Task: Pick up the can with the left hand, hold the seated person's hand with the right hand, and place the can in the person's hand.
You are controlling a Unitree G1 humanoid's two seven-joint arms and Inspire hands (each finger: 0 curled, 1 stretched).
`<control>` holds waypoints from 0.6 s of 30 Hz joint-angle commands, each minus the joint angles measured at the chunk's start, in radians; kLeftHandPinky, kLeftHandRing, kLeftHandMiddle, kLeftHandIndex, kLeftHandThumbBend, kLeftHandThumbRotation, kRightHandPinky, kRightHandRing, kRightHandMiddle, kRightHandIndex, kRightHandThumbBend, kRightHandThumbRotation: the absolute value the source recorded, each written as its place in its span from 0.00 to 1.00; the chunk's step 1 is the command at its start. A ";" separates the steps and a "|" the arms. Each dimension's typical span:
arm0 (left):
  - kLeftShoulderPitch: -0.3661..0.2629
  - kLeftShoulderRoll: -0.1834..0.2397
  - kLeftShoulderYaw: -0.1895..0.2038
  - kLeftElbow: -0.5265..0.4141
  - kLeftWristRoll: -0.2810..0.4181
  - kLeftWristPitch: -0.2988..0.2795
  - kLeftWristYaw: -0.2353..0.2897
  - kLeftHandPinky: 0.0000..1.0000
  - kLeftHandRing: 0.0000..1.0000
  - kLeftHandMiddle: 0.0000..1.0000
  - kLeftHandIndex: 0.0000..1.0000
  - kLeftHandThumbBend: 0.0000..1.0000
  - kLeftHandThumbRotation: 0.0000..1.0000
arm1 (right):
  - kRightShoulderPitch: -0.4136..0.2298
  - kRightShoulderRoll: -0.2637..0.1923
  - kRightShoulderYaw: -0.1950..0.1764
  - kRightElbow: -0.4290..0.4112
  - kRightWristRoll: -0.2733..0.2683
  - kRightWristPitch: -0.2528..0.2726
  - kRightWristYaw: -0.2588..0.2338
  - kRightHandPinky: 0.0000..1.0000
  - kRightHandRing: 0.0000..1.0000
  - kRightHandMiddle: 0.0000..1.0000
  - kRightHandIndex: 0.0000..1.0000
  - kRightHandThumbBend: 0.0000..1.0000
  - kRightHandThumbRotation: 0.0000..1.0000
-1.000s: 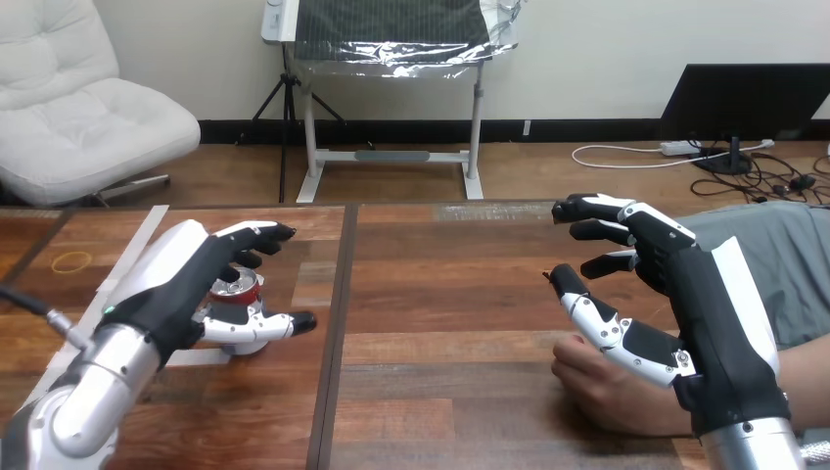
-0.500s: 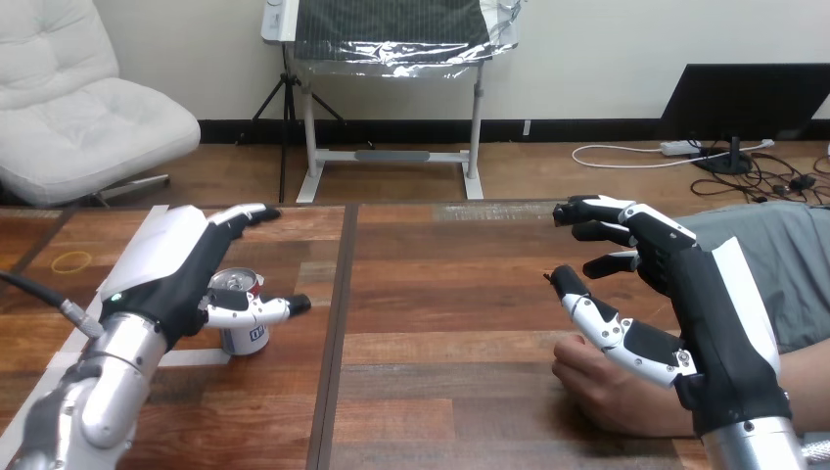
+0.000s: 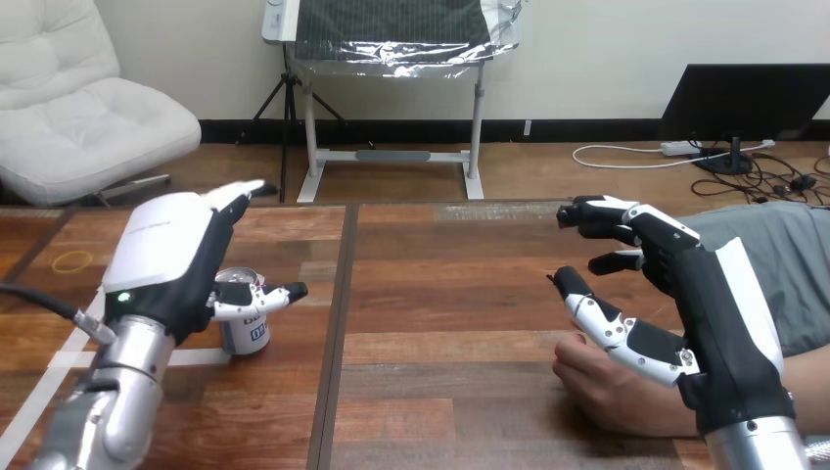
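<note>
The desk [image 3: 440, 294] is a brown wooden surface of plank-patterned boards in mixed light and dark tones. A narrow dark seam [image 3: 338, 313] runs from its far edge to its near edge and splits it into a left and a right part. On the left part a small white-and-blue metal can [image 3: 245, 331] with a silver top stands upright, just beside a flat strip of white tape [image 3: 196, 356] stuck to the wood. A thin yellow rubber band [image 3: 71, 261] lies near the left edge, well apart from the can. On the right part, near the front edge, the person's hand [image 3: 612, 387] rests on the wood.
</note>
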 commanded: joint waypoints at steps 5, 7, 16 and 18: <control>-0.086 0.013 -0.025 0.033 0.033 -0.031 0.098 0.78 0.82 0.85 0.83 0.76 0.35 | -0.070 -0.022 -0.011 -0.053 0.002 -0.012 0.007 0.64 0.77 0.81 0.67 0.44 0.00; -0.089 0.014 -0.030 0.039 0.040 -0.032 0.114 0.77 0.81 0.85 0.83 0.76 0.35 | -0.072 -0.022 -0.011 -0.051 0.002 -0.013 0.008 0.64 0.77 0.81 0.67 0.44 0.00; -0.101 0.018 -0.044 0.058 0.055 -0.030 0.137 0.77 0.82 0.84 0.83 0.75 0.40 | -0.076 -0.024 -0.008 -0.047 0.003 -0.013 0.012 0.64 0.77 0.81 0.67 0.43 0.00; -0.105 0.019 -0.047 0.065 0.055 -0.032 0.139 0.77 0.82 0.84 0.83 0.75 0.40 | -0.077 -0.024 -0.008 -0.045 0.006 -0.013 0.013 0.64 0.77 0.81 0.67 0.43 0.00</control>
